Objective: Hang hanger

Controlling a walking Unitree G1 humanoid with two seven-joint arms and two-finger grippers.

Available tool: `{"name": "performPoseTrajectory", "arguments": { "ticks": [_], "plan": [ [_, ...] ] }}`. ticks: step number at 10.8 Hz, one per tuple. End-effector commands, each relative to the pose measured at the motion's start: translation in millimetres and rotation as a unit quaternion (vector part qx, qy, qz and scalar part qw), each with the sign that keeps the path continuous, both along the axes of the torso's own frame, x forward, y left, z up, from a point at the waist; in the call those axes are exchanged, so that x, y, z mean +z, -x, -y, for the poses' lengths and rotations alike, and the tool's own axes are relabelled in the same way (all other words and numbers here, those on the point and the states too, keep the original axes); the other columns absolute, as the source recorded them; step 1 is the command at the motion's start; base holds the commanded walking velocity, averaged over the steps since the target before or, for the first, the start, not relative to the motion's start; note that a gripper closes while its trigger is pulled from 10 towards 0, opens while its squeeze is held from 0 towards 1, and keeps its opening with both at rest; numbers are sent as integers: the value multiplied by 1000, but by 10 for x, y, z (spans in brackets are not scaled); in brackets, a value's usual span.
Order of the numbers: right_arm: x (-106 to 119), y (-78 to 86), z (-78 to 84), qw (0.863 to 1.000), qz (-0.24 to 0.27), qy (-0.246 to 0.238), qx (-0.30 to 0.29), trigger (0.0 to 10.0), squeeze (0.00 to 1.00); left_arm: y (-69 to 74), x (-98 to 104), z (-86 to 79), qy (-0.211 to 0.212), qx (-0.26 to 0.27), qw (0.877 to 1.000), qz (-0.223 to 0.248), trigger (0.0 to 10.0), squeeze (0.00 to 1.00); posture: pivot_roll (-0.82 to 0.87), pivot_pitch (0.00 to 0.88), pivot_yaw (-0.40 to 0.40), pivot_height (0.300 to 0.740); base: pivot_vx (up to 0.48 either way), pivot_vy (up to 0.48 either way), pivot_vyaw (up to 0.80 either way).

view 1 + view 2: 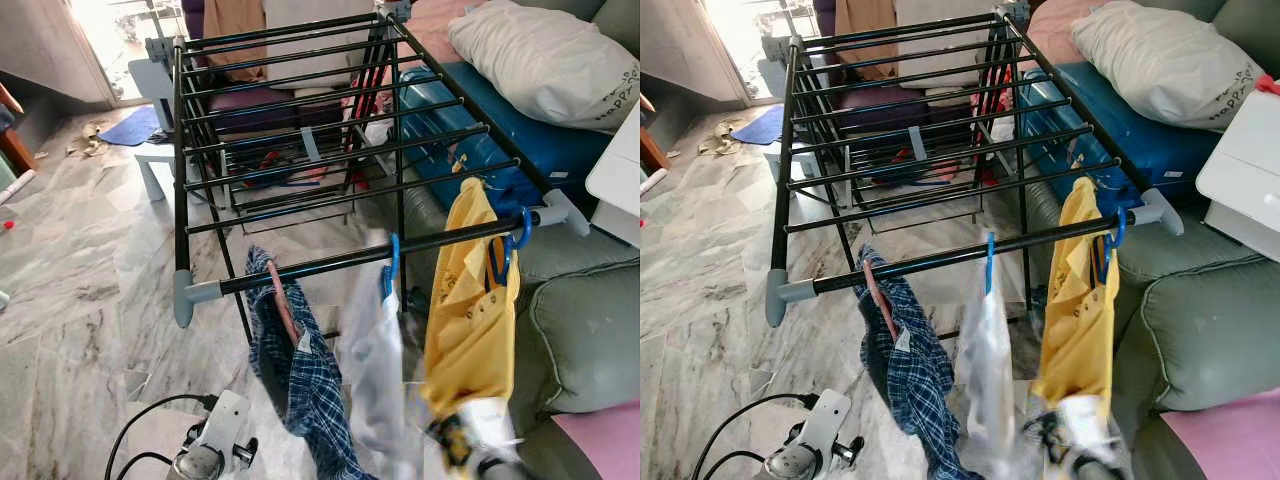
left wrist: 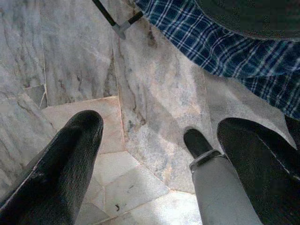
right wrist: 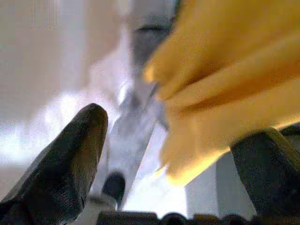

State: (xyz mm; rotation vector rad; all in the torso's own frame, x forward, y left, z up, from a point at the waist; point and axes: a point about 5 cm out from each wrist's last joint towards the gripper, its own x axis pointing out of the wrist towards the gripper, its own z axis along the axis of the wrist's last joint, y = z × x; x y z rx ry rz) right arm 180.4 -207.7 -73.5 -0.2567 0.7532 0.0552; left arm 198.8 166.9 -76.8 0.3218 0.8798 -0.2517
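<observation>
Hanging from the front rail [image 1: 400,250], the yellow garment [image 1: 470,330] sits directly above the wide-open right pincer [image 3: 168,154]; left pincer [image 2: 159,154] wide too.

We see soft daylight entering from the doorway [image 1: 110,40] at far left, overexposed to near white; it lays a pale sheen on the marble floor [image 1: 70,250]; shadows under the drying rack [image 1: 330,150] are faint. The head views are mostly sharp, though the near white garment [image 1: 375,375] and the foot of the yellow garment [image 1: 470,340] smear with blur. The left wrist view is evenly lit and crisp; the right wrist view is heavily blurred, washed with glare, the yellow cloth out of focus.
</observation>
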Motion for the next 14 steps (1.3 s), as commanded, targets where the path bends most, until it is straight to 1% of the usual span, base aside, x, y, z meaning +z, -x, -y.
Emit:
{"name": "performPoseTrajectory", "arguments": {
  "ticks": [1,2,3,5,7,10,11,13,14],
  "plan": [
    [-79,98,-50,999,-41,11,26,10000,1000,5,-2,-60,-16,-1,1000,-4,10000,0,-119,0,94,740,-274,0,0],
    [-133,171,-83,996,-75,9,44,10000,1000,38,-16,-95,-21,-1,1000,-11,10000,0,-107,0,91,740,-277,0,0],
    [-130,161,-82,995,-78,25,65,10000,1000,61,-26,-127,-25,-1,1000,-16,10000,0,-100,0,89,740,-281,0,0],
    [-141,170,-61,992,-95,36,77,10000,1000,101,-44,-152,-30,-1,999,-22,10000,0,-89,0,77,740,-283,0,0],
    [-130,150,-27,990,-101,46,91,10000,988,97,-44,-136,-28,0,999,-21,10000,0,-87,0,72,740,-285,0,0],
    [-117,121,-27,987,-102,53,110,10000,937,80,-36,-120,-33,-10,999,-18,10000,0,-94,0,75,740,-287,0,0],
    [-129,143,-29,986,-108,55,113,10000,906,89,-41,-118,-34,-12,999,-18,10000,0,-93,0,73,740,-292,0,0],
    [-180,256,-43,981,-130,57,135,10000,753,150,-70,-114,-35,-14,999,-23,10000,0,-89,0,71,740,-296,0,0],
    [-192,284,-42,979,-137,58,139,10000,678,168,-78,-114,-36,-16,999,-26,10000,0,-88,0,69,740,-300,0,0]
  ]
}}
